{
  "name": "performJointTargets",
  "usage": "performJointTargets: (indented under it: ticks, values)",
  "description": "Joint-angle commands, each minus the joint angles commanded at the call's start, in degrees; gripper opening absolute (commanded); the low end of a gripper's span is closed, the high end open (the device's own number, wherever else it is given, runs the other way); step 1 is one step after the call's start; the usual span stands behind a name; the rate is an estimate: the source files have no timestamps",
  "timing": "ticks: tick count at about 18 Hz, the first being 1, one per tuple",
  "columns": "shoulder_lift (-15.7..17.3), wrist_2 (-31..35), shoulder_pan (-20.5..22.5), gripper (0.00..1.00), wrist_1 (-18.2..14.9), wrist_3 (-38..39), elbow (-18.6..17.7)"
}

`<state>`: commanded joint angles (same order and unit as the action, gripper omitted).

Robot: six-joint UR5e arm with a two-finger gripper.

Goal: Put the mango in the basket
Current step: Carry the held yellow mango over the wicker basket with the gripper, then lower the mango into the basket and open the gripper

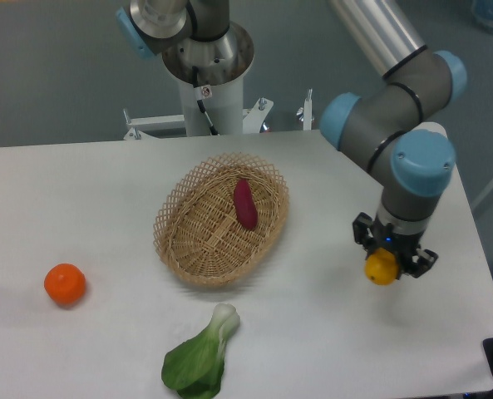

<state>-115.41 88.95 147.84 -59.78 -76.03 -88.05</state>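
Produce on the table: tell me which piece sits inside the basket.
The dark red-purple sweet potato: it alone lies inside the basket. The round orange fruit and the leafy green vegetable lie on the table, and the mango is at the gripper.

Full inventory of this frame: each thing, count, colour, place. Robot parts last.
basket: 1, light tan wicker, centre of the table.
sweet potato: 1, dark red-purple, lying inside the basket, towards its far right side.
orange: 1, orange, on the table at near left, apart from the basket.
leafy green: 1, green leaves with a pale stem, on the table in front of the basket.
mango: 1, yellow-orange, at right, between the gripper's fingers; partly hidden.
table: 1, white.
arm: 1, grey with blue joint caps, right side.
gripper: 1, black, shut on the mango, right of the basket.
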Motion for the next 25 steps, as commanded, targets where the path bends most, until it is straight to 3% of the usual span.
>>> performJointTargets:
  ticks: [4,15,21,25]
  values:
    - [4.49,-3.86,-1.67,0.37,2.74,-0.09,-6.25]
    - [9.76,-4.58,-14.85,0.39,4.50,2.46,-15.21]
    - [9.59,-3.00,-17.50,0.40,5.90,3.34,-18.47]
    - [9.16,-1.77,-18.29,0.50,5.90,3.25,-19.35]
